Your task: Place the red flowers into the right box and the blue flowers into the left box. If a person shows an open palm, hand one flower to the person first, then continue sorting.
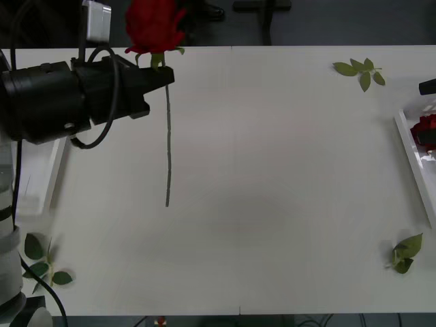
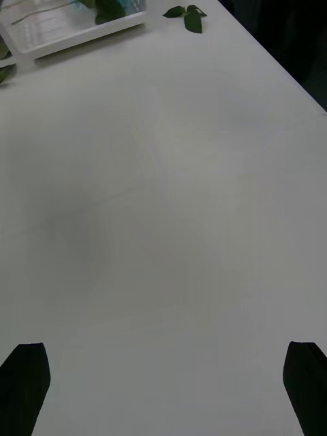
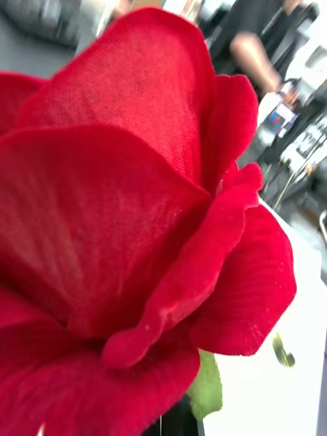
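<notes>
The left pincer [image 1: 162, 73] was clamped on 1 red rose [image 1: 154, 26] just under the bloom, held high over the tabletop's [image 1: 272, 177] far left. The stem hung straight down toward the near edge, its tip free. The arm reached in level from the left. The right box [image 1: 413, 160], already holding red blooms, lay far across at the right edge, so the carry would likely run the tabletop's whole width. The right pincer [image 2: 163, 381] hovered apart and empty over bare tabletop.
</notes>
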You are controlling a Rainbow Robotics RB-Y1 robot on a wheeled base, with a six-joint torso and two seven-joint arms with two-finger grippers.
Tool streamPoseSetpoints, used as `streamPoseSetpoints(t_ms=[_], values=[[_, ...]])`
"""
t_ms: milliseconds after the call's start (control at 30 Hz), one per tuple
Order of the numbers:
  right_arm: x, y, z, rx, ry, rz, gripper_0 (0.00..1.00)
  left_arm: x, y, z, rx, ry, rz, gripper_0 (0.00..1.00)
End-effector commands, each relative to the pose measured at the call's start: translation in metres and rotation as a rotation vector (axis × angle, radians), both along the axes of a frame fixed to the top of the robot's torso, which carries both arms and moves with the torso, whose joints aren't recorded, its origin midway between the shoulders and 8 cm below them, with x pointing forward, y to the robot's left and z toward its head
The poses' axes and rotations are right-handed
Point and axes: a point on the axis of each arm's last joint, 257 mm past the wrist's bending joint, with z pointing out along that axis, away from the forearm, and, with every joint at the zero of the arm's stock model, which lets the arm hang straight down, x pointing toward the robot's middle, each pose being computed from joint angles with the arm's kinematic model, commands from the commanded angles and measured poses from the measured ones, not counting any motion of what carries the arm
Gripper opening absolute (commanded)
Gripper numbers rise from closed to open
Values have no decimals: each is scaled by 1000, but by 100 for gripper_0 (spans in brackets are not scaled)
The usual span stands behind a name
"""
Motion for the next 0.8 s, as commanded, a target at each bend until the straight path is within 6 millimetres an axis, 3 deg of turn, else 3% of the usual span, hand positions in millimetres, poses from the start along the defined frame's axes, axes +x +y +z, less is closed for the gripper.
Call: streamPoseSetpoints(t_ms=[33, 333, 367, 433, 667, 800], values=[[2, -6, 16, -32, -46, 1, 100, 6, -44, 30, -105, -84, -49, 0], [2, -6, 16, -32, -46, 1, 100, 6, -106, 59, -285, -121, -88, 0], [-5, -2, -8, -4, 9, 3, 100, 5, -113, 61, -304, -117, -91, 0], [-4, 0, -6, 7, 4, 5, 100, 3, -124, 64, -329, -116, -99, 0], [-8, 6, -1, 12, -7, 27, 100, 1, -144, 70, -373, -106, -105, 0], [-15, 21, -4, 44, 18, 72, 100, 1, -147, 69, -376, -103, -107, 0]])
